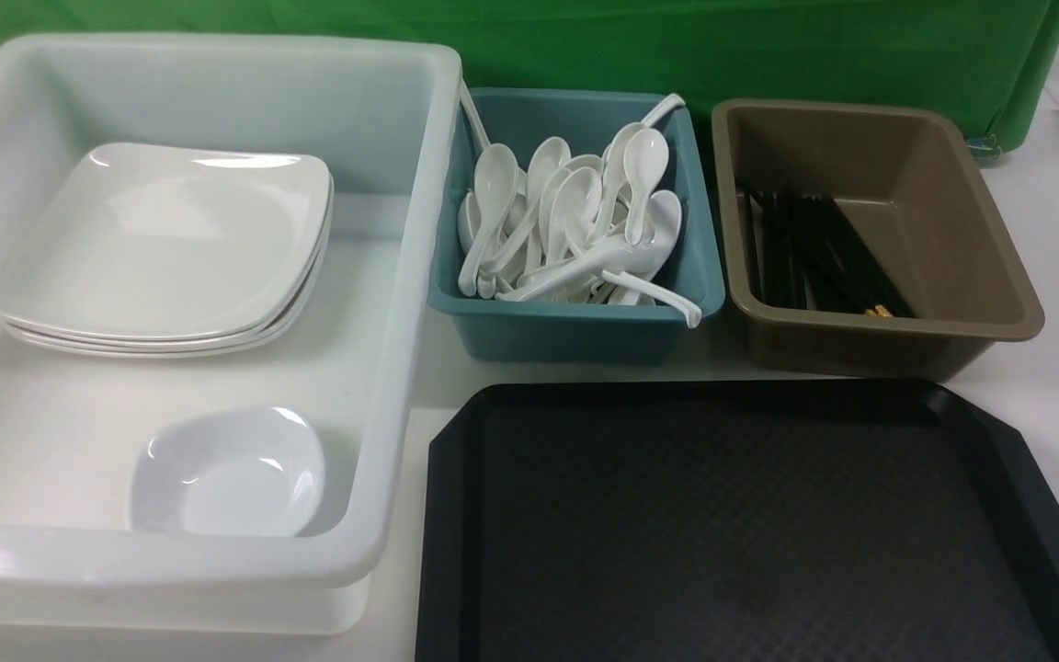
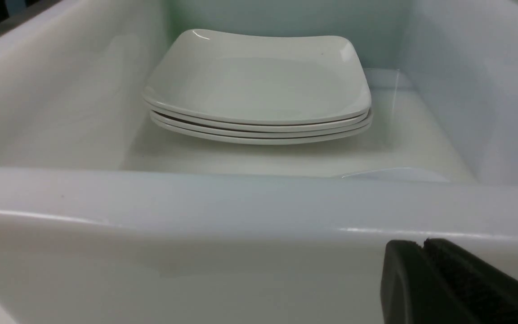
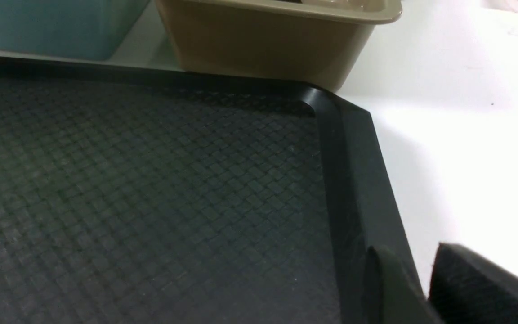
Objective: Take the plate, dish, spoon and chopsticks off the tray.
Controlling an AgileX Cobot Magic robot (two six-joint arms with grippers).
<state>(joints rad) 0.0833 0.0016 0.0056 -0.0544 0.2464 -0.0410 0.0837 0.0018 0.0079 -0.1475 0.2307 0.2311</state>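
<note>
The black tray [image 1: 732, 515] lies bare at the front right, and the right wrist view shows its textured floor [image 3: 151, 180]. A white plate [image 1: 162, 239] tops a stack of four in the white tub [image 1: 401, 276], also seen in the left wrist view [image 2: 259, 76]. The small dish [image 1: 231, 473] sits in the tub's near corner. Several white spoons [image 1: 566, 221] fill the teal bin. Black chopsticks [image 1: 814, 253] lie in the brown bin. My left gripper [image 2: 421, 245] is shut and empty, just outside the tub's near wall. My right gripper [image 3: 407, 252] stands open and empty over the tray's right rim.
The teal bin [image 1: 575, 331] and brown bin [image 1: 860, 345] stand side by side behind the tray, and the brown bin [image 3: 263, 40] almost touches its far rim. A green cloth [image 1: 768, 46] hangs at the back. White tabletop [image 3: 466, 135] runs to the right of the tray.
</note>
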